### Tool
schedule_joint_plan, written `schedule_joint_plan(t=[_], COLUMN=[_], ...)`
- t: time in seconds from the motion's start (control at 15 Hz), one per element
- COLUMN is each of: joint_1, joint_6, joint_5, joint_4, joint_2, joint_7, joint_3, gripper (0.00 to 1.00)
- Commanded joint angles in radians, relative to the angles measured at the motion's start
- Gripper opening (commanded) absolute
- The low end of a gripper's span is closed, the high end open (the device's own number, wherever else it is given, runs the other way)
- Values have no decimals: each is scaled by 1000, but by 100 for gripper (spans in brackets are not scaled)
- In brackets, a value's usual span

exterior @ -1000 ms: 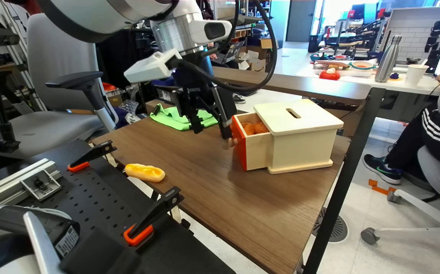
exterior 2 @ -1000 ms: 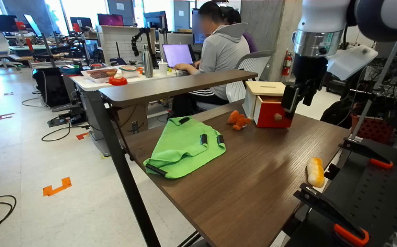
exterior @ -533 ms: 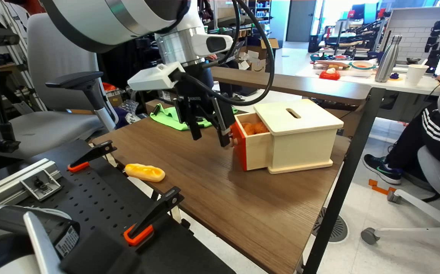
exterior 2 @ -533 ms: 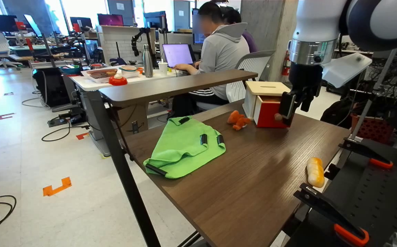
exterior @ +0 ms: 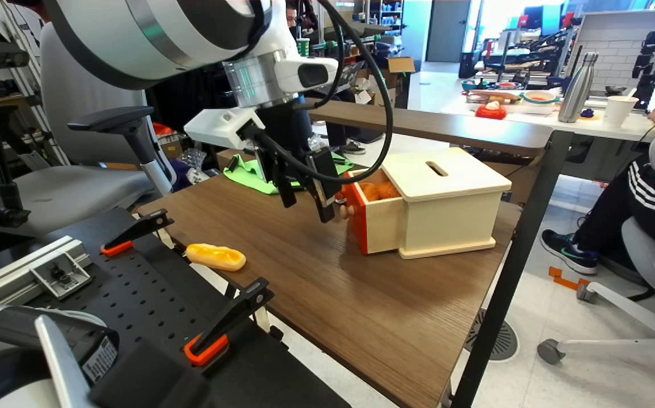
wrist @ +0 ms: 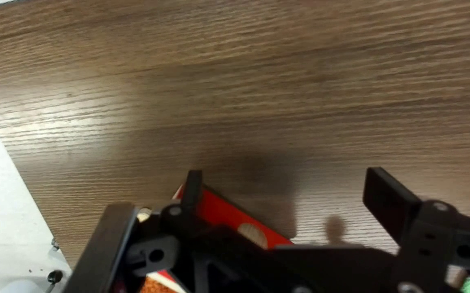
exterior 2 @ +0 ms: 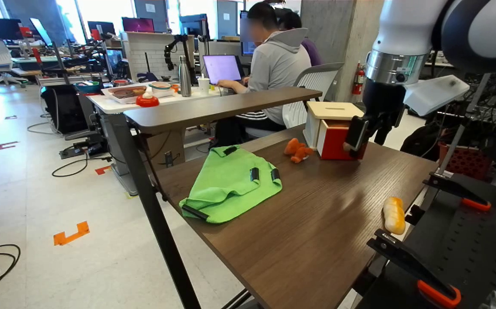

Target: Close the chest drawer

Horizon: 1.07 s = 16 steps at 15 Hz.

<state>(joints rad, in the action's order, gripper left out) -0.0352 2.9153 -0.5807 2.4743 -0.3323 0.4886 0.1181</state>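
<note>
The cream-beige chest [exterior: 449, 224] stands on the table, also seen in an exterior view [exterior 2: 312, 128]. Its drawer, with an orange-red front [exterior: 357, 224] and round wooden knob [exterior: 348, 212], is pulled partly out. An orange fuzzy toy [exterior: 381, 190] lies inside the drawer. The front also shows in an exterior view [exterior 2: 331, 141] and, partly covered by a finger, in the wrist view [wrist: 227, 207]. My gripper [exterior: 307, 208] points down just in front of the drawer front, close to the knob; touching cannot be told. In the wrist view the gripper [wrist: 286, 179] is open, with nothing between its fingers.
A green cloth [exterior 2: 231, 189] and an orange plush toy [exterior 2: 297, 150] lie on the table [exterior 2: 312, 223] beside the chest. A yellow bread-like toy [exterior: 216, 256] lies near the table edge. Black clamps [exterior: 237, 311] sit at the edge. A raised shelf [exterior: 446, 129] runs behind.
My gripper has come down in front of the drawer, then shifted slightly away from its front in the last half second. The drawer and chest have not moved.
</note>
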Motion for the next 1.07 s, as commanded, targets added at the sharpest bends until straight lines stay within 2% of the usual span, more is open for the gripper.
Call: schedule_joint_plan(t=[0.0, 0.27, 0.33, 0.4, 0.53, 0.67, 0.87, 1.0], joint_1=[-43, -98, -135, -125, -242, -309, -328, -299], joint_6=[157, 252, 253, 254, 200, 160, 130, 117], joint_5=[40, 95, 127, 278, 427, 597, 751, 801], joint_4=[48, 65, 65, 72, 40, -2, -53, -70], joint_2=[-6, -15, -17, -19, -40, -63, -78, -72], joint_7=[8, 22, 19, -74, -108, -185, -260, -282], joint_3=[-25, -74, -116, -134, -283, -380, -410, -376], gripper=[100, 100, 100, 100, 100, 100, 100, 100])
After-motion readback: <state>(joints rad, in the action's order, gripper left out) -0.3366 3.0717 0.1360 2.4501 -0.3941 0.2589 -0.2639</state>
